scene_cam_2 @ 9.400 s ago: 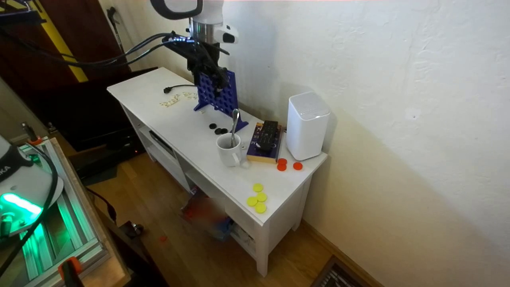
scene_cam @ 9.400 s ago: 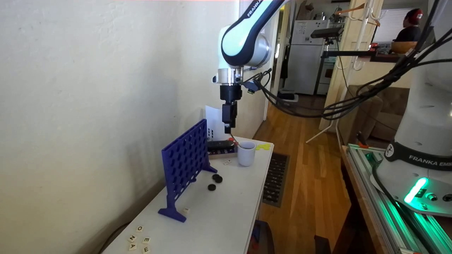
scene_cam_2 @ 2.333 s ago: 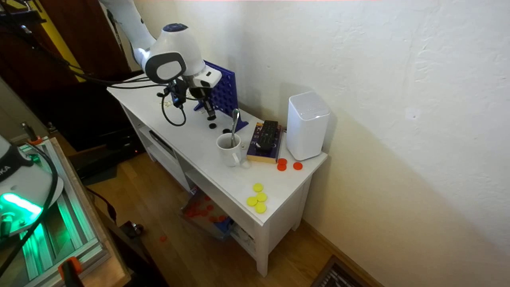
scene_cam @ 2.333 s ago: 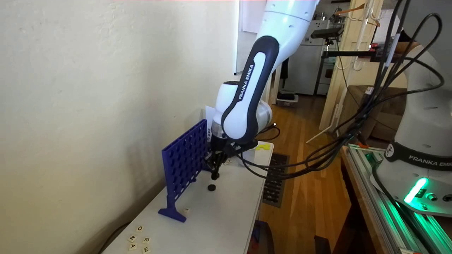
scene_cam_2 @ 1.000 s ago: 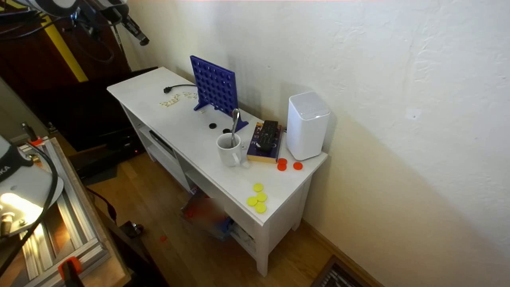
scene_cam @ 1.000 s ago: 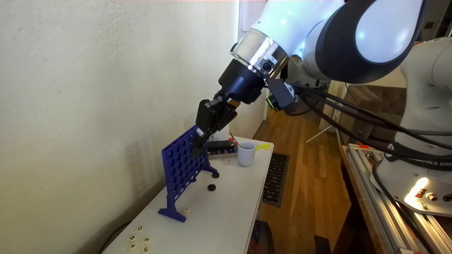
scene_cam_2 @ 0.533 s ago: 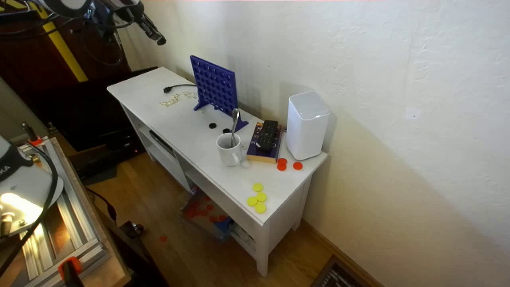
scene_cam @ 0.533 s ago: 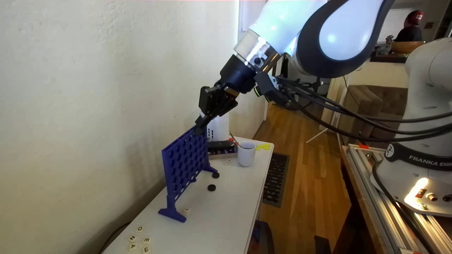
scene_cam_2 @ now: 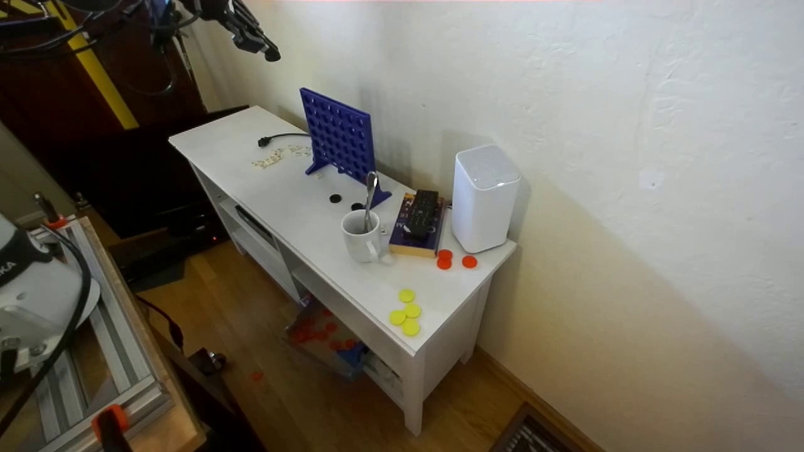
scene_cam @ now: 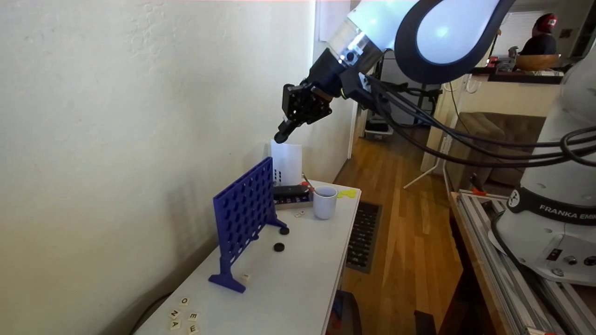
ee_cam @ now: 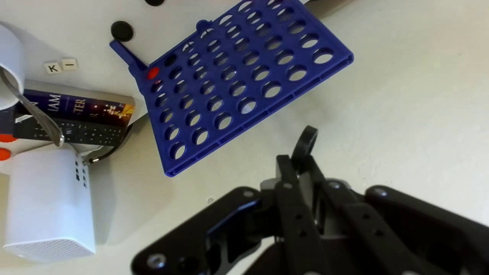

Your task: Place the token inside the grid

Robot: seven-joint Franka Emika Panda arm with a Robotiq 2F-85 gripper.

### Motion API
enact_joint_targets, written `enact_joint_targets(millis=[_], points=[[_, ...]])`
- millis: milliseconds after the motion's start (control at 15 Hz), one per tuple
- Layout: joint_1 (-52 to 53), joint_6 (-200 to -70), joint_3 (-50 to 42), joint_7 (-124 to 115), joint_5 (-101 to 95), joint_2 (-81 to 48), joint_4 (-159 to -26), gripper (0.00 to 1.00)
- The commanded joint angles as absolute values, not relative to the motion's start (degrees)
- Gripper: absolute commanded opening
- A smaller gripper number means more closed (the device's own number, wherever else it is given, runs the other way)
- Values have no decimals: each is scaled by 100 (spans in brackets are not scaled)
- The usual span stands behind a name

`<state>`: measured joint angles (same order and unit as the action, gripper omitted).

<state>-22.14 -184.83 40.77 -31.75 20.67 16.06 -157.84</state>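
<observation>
A black token (ee_cam: pixel 305 143) stands on edge between my fingertips, poking out past them. My gripper (ee_cam: pixel 298 162) is shut on it. In the wrist view the blue grid (ee_cam: pixel 231 104) is above and left of the token, its slotted top edge facing me, with a gap between. In an exterior view the gripper (scene_cam: pixel 287 130) hangs above the level of the grid (scene_cam: pixel 244 204), tilted down toward the wall. Inside the grid's bottom row show a red token (ee_cam: pixel 153 72) and a dark one (ee_cam: pixel 170 60). Two more black tokens lie on the table, one being (scene_cam: pixel 279 247).
A white mug (scene_cam_2: pixel 361 242) with a spoon stands beside a book (scene_cam_2: pixel 400 232) bearing a remote (scene_cam_2: pixel 421 215). Behind are a white box (scene_cam_2: pixel 483 201) and red tokens (scene_cam_2: pixel 469 261). Yellow tokens (scene_cam_2: pixel 411 310) lie near the corner. Letter tiles (scene_cam: pixel 193 317) are scattered. The wall backs the grid.
My gripper was down at the black tokens; it has since lifted one off the table. Over the last second it rises further above the grid, tilted. The grid has not moved.
</observation>
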Motion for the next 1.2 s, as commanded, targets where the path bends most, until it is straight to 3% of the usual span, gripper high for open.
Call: enact_joint_targets(millis=[0,67,133,267,733,1067,1133], points=[[-2221,-18459,4100,-3209,2067,1672,-15816,9],[-2222,-18443,4105,-3222,2067,1706,-15833,9],[-2224,-18436,4105,-3222,2067,1714,-15838,2],[-3385,-17554,5202,-4025,2123,2561,-15824,2],[-4796,-14613,6990,-6660,1568,3789,-14530,2],[-5847,-12488,7363,-8431,235,3301,-12647,2],[-5198,-13183,7059,-8179,231,3352,-13412,9]])
